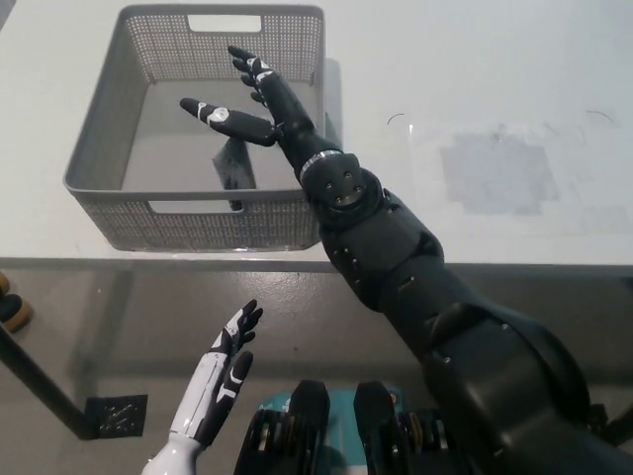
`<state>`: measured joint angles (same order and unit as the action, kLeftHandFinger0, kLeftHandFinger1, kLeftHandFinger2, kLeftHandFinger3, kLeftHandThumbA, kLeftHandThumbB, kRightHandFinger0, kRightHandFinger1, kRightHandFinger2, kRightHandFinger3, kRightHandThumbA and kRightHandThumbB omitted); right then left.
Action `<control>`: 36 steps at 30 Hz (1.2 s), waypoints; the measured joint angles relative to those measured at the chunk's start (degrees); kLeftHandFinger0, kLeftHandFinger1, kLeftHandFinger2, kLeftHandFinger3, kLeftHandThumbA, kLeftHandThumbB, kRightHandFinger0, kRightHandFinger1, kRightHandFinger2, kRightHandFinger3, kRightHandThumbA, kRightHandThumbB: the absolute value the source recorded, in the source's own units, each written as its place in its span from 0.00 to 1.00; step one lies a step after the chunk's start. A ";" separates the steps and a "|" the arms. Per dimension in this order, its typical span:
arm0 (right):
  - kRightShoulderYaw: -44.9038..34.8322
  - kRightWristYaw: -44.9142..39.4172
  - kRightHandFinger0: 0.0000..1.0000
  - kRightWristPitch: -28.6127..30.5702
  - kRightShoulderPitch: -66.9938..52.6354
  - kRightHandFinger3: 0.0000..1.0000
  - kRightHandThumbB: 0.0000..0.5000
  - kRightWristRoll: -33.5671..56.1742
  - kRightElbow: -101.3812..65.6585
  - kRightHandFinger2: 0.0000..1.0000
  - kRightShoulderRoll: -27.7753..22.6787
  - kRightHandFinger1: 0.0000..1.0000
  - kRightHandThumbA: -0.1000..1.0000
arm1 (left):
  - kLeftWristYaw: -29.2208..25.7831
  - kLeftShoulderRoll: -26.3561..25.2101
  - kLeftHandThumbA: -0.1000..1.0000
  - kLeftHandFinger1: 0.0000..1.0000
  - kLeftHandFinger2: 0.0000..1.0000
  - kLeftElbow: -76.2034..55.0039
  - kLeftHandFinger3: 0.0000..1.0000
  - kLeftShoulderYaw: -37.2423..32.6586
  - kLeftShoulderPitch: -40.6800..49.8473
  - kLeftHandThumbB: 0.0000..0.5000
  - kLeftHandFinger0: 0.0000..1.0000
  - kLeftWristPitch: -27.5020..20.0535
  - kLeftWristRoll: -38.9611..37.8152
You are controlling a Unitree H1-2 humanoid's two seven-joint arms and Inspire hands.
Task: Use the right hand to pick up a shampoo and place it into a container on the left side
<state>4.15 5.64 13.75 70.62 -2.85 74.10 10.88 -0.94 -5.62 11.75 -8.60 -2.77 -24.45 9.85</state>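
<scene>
Grey perforated plastic, rectangular and with cut-out handles in its short walls, the container (104, 139) sits on the white worktop (475, 89) and serves as the landmark in the head view. It stands near the worktop's front edge, with its front wall almost flush with that edge.

Inside the container, on its smooth floor close to the front wall and a little right of the middle, lies the shampoo (233, 164), a small pale translucent bottle seen partly in shadow; its cap end cannot be made out clearly. Nothing grips it.

Above the container's right half hovers the black right hand (259, 99), reached in over the right wall on a long black arm that comes from the lower right. Its fingers (213, 112) are spread wide and straight, one pointing toward the container's left side, the others toward its far wall, and it holds nothing. The hand is apart from the shampoo, which lies just below and in front of it.

Right of the container, well apart on the worktop, is a faint grey square patch (493, 173).

Below the container's front wall, off the worktop and over the floor, the white left hand (223, 361) rests with fingers extended and loosely parted, empty.
</scene>
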 measured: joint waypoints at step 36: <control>-4.32 -2.76 1.00 -4.88 -54.28 1.00 0.49 5.66 -75.68 1.00 -13.00 1.00 0.99 | -0.03 -0.06 1.00 1.00 1.00 2.34 1.00 0.09 0.03 0.56 1.00 0.72 0.00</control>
<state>-0.17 2.88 8.87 16.34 2.81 -1.59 -2.11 -0.97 -5.69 14.09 -8.51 -2.74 -23.73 9.86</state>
